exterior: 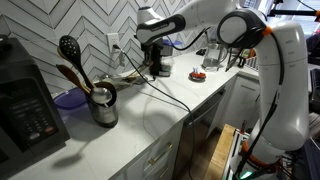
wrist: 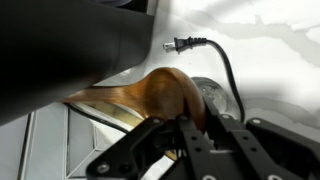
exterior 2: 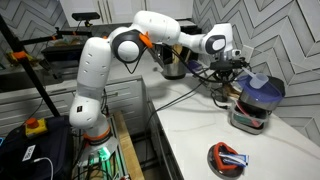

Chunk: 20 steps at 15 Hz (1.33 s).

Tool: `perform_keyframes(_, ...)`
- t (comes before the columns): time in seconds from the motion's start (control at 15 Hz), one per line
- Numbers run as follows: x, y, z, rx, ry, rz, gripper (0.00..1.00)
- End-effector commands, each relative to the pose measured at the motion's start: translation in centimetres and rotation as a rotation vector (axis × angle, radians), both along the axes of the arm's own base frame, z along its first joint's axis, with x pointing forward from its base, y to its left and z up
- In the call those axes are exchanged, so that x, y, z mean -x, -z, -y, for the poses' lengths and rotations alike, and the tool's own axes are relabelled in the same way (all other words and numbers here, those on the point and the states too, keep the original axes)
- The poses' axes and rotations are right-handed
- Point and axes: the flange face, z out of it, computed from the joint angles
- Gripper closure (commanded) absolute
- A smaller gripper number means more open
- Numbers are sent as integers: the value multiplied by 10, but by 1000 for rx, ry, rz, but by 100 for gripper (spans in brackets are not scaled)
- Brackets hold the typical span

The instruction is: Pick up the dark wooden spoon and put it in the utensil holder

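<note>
The dark wooden spoon (wrist: pixel 160 95) fills the middle of the wrist view, its reddish-brown oval bowl against my fingers and its handle running off to the left. My gripper (wrist: pixel 185 125) is closed with the edge of the bowl between its fingertips. In both exterior views the gripper (exterior: pixel 155 62) (exterior 2: pixel 225 72) hangs just above the white counter near the tiled wall. The utensil holder (exterior: pixel 103 108), a shiny steel cup, stands further along the counter. It holds a black slotted spoon (exterior: pixel 68 47) and a darker brown wooden utensil (exterior: pixel 72 75).
A black microwave (exterior: pixel 25 100) stands beside the holder. A black power cord with plug (wrist: pixel 172 44) trails over the counter. A round steel object (wrist: pixel 212 95) lies behind the spoon. A blue-lidded container (exterior 2: pixel 255 100) and a red item (exterior 2: pixel 228 157) also sit on the counter.
</note>
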Motion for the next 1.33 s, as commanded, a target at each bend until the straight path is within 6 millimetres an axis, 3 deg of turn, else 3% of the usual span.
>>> perform_keyframes(0.0, 33, -51, 19, -189, -57, 8, 96)
perform_keyframes(0.2, 60, -85, 24, -332, -84, -5, 96)
perform_keyframes(0.27, 40, -73, 25, -259, -55, 8, 85)
perform_keyframes(0.4, 52, -90, 26, -299, -66, 8, 85)
perform_keyframes(0.6, 54, -91, 24, -308, -69, 7, 85)
perform_keyframes(0.67, 54, -88, 23, -309, -68, 3, 96)
perform_keyframes(0.73, 56, -92, 20, -323, -59, 10, 96)
perform_keyframes(1.13, 71, -150, -15, -455, -7, 235, 96)
perform_keyframes(1.27, 85, -172, -24, -434, 6, 324, 96)
